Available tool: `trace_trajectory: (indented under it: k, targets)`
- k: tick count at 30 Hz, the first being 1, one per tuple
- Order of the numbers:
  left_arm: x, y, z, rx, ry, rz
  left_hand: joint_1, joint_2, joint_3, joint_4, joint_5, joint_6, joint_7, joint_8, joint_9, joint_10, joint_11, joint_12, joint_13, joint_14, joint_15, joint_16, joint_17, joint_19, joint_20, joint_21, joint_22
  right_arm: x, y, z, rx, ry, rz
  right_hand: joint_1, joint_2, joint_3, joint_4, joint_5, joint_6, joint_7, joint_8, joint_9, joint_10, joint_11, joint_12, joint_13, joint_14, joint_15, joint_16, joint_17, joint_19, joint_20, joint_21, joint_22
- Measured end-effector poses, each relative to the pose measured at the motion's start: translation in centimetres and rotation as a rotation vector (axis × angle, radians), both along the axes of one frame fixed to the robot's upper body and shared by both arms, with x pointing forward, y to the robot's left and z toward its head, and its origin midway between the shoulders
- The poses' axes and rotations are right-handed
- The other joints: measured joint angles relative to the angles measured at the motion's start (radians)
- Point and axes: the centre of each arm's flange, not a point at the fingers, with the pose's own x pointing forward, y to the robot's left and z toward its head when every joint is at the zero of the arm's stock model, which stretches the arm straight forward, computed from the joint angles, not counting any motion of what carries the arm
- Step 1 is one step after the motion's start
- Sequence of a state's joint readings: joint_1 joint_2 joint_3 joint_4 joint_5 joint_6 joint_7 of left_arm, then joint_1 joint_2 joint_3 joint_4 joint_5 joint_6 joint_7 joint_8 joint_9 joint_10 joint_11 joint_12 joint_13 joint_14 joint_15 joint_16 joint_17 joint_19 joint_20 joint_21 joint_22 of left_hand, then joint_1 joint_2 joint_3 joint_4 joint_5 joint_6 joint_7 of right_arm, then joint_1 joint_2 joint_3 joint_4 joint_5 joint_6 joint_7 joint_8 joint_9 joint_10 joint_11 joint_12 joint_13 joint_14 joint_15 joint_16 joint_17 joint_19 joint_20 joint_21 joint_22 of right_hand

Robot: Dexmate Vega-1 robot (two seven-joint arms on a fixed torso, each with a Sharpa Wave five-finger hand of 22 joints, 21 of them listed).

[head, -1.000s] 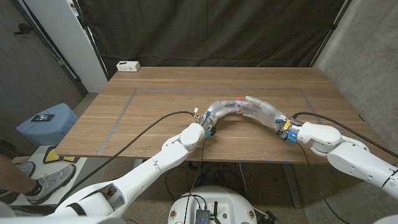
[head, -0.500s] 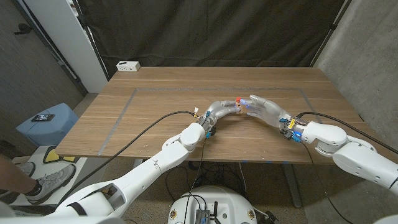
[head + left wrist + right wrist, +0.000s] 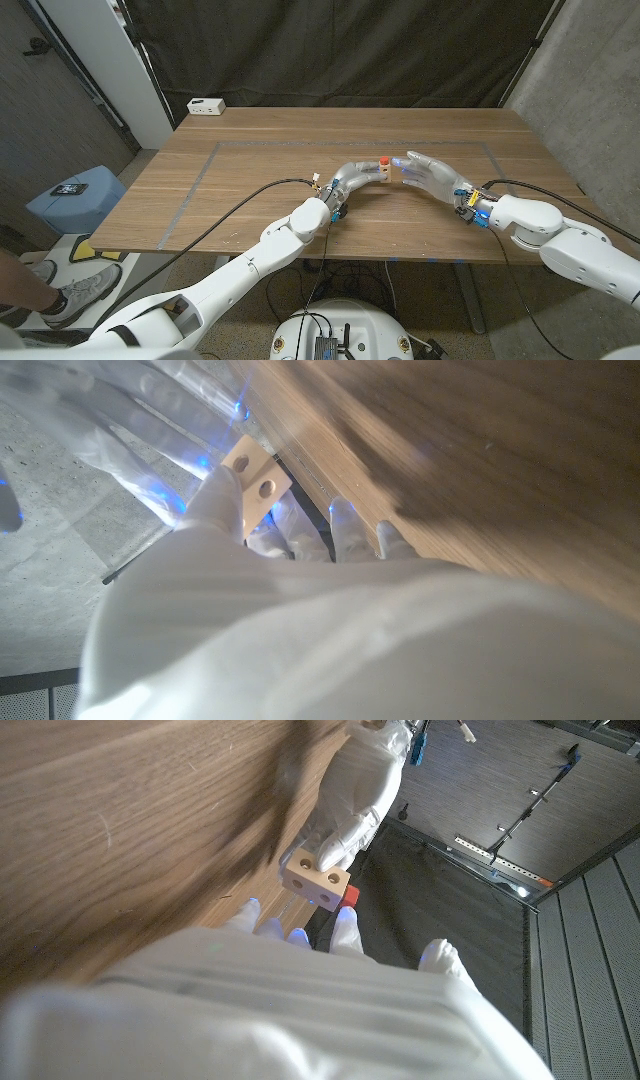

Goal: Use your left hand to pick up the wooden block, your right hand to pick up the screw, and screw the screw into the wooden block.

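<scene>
Pale wooden block (image 3: 381, 171), red-capped screw (image 3: 383, 159) standing on top, is held above the table by the left hand (image 3: 352, 179); the right hand (image 3: 428, 172) hangs just beside it, fingers spread, holding nothing.

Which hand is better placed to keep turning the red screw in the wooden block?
Likely the right hand: it is open beside the red screw, while the left hand holds the wooden block.

The left hand (image 3: 352, 179) hides only part of the wooden block (image 3: 381, 172).
</scene>
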State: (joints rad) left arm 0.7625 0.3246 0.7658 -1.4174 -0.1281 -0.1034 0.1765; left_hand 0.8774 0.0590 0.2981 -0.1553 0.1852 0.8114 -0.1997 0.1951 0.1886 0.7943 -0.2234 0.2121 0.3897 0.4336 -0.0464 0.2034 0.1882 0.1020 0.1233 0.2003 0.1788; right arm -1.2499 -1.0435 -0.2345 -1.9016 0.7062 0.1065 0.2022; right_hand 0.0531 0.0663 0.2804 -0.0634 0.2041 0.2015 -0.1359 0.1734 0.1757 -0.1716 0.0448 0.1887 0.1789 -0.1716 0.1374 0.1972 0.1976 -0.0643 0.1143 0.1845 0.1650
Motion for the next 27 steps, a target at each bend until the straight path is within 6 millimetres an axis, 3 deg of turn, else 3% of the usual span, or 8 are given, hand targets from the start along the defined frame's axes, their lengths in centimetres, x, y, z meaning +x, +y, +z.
trace_trajectory:
  k: [27]
  targets:
    - [0.0,0.0,0.2,0.007,-0.008,-0.003,0.0,0.0,0.002,0.002,0.0,-0.002,-0.001,-0.006,0.0,-0.005,0.005,0.0,0.0,0.0,0.0,0.0,0.0,-0.006,-0.006,0.0,0.0,1.4,0.1,0.4,-0.022,-0.012,0.005,0.0,0.0,0.0,0.0,0.0,-0.097,-0.014,-0.008,0.0,-0.004,-0.004,-0.004,0.0,0.0,0.0,0.0,0.0,-0.015,0.004,0.0,0.0]
